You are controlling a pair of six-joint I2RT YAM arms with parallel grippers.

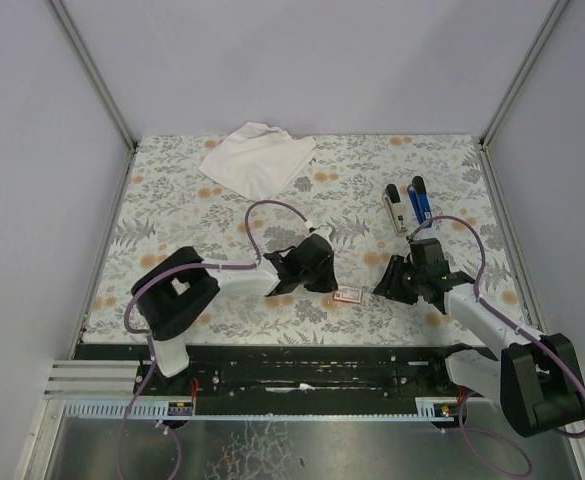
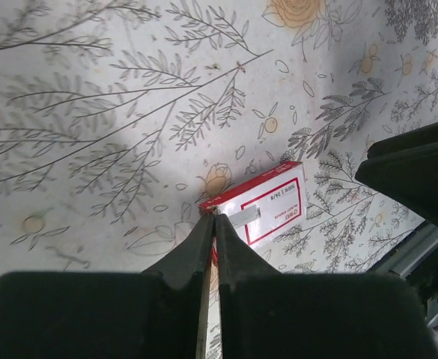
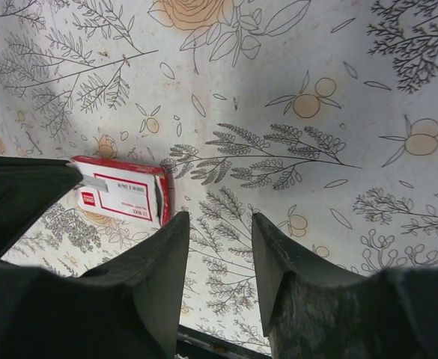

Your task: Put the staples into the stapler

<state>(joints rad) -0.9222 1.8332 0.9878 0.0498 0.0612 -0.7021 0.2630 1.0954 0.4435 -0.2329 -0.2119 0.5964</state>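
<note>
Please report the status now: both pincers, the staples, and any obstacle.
Left pincer shut, tips at the staple box corner. Right pincer open, empty, beside the box. Nothing in the way.

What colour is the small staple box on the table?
Red with a white panel. The staple box shows best in the left wrist view.

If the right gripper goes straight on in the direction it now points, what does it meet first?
Probably the bare tablecloth: the open right gripper frames only cloth. The staple box lies just to the side of that line, though depth is unclear.
</note>
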